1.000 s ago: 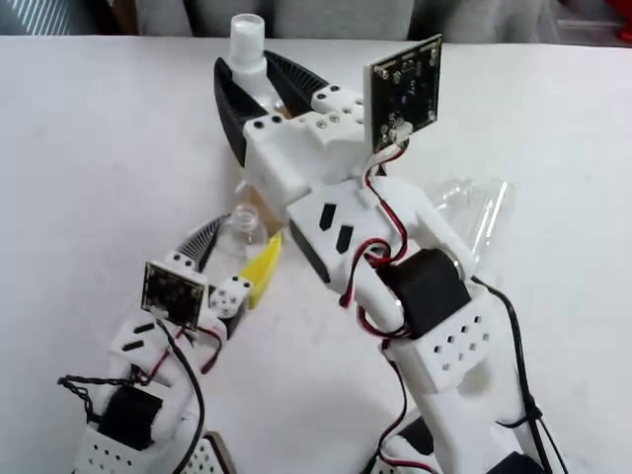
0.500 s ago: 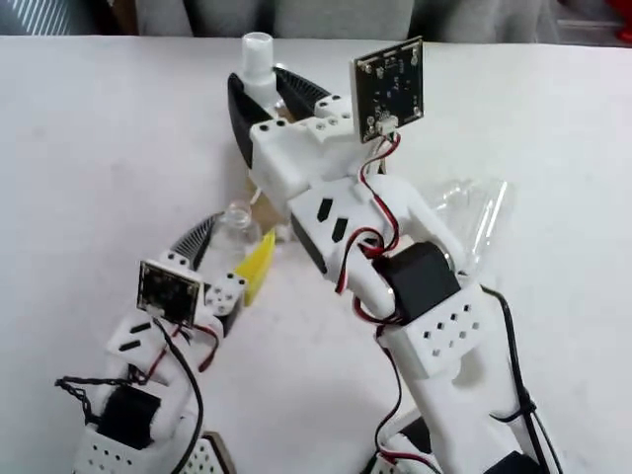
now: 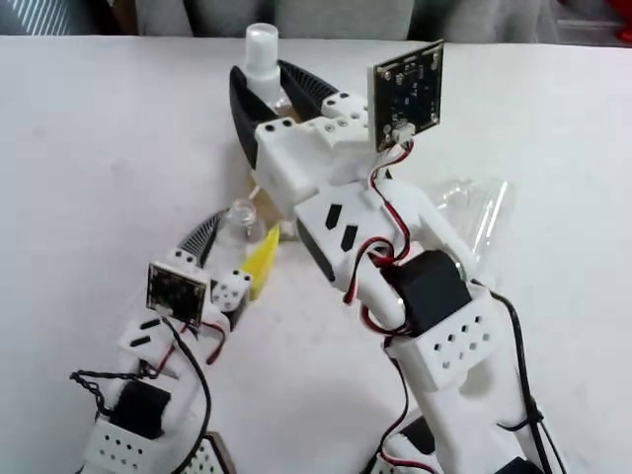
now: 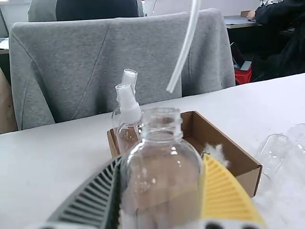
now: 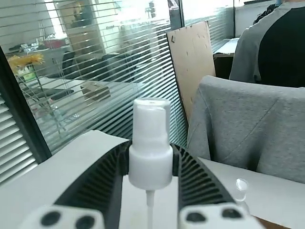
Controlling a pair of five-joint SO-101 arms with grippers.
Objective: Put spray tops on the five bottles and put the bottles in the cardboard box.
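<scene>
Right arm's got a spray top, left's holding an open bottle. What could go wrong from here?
1. The dip tube hangs slanted above the bottle and its narrow mouth; it may miss or catch the rim and bend.
2. The right gripper grips the spray top only at its collar; pressing down might tilt it.

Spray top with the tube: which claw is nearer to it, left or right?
Right. The right claw grips the spray top. The left claw holds the open bottle lower down, clear of the tube.
</scene>
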